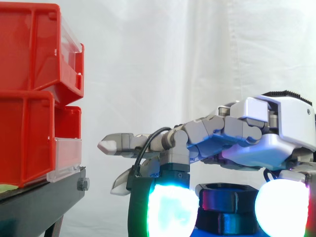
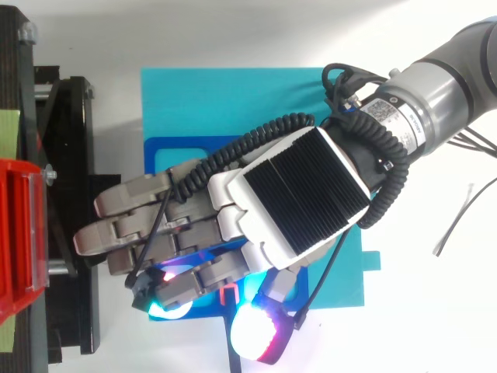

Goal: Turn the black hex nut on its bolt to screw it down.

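The black hex nut (image 1: 227,199) sits on a blue base (image 1: 205,228), with a second black ring just under it. The bolt is hidden. My hand (image 1: 266,148) hovers flat over the nut, palm down. Two of its digits curl down so that one glowing pad (image 1: 170,210) stands at the nut's left side and another (image 1: 282,207) at its right, and both look pressed against it. The other fingers (image 1: 128,143) stretch straight left. From above, the hand (image 2: 303,194) covers the nut, and the glowing pads (image 2: 256,336) show at its near edge.
Stacked red bins (image 1: 29,74) stand on a black stand (image 1: 44,195) to the left, close to the outstretched fingertips. The blue base (image 2: 167,151) lies on a teal mat (image 2: 225,101). A loose thin cable lies at the right of the top view.
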### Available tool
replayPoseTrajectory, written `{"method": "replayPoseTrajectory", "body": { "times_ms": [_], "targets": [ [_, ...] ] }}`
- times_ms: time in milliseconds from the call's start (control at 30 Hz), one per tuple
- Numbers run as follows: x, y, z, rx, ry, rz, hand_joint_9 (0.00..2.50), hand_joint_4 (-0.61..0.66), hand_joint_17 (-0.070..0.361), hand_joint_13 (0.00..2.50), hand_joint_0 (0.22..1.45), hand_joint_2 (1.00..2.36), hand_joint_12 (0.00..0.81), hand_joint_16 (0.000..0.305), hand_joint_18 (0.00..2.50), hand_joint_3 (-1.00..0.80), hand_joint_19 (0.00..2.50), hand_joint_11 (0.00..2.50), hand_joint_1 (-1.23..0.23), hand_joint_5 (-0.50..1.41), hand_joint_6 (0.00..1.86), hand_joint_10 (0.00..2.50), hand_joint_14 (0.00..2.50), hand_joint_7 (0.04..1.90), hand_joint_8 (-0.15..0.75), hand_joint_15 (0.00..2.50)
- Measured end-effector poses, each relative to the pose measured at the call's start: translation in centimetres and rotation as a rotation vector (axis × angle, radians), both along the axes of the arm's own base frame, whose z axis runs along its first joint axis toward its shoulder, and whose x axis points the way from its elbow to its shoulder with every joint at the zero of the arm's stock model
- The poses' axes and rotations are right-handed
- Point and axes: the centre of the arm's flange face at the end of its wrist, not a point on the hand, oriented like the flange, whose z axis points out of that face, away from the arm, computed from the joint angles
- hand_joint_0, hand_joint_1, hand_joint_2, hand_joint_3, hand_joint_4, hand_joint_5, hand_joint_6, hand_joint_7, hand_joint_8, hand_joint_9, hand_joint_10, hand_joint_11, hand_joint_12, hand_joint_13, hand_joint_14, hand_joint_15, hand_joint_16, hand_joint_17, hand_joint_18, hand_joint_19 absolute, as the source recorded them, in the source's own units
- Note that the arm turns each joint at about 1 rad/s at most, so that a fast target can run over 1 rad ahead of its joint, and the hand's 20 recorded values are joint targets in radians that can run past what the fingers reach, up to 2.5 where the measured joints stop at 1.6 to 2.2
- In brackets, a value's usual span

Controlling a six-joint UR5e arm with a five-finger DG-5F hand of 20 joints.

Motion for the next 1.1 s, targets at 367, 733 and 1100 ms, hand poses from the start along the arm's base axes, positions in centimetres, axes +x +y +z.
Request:
{"method": "replayPoseTrajectory", "body": {
  "times_ms": [367,733,1100],
  "targets": [
    [0.1,-0.8,1.0,-0.010,-0.004,0.019,0.49,0.25,0.111,0.15,0.50,1.00,0.366,0.049,0.01,-0.50,0.10,0.21,-0.44,-0.12,0.60,0.00,0.00,1.04,0.314,0.00],
    [0.2,-2.3,2.3,-0.021,-0.013,0.033,0.49,0.26,0.110,0.16,0.50,1.00,0.366,0.049,0.01,-0.50,0.11,0.22,-0.44,-0.12,0.61,0.01,0.00,1.03,0.314,0.00],
    [-0.1,-3.3,2.2,-0.027,-0.003,0.044,0.49,0.26,0.109,0.16,0.51,1.00,0.365,0.048,0.01,-0.50,0.10,0.21,-0.44,-0.12,0.62,0.01,0.00,1.02,0.315,0.00]
  ]
}}
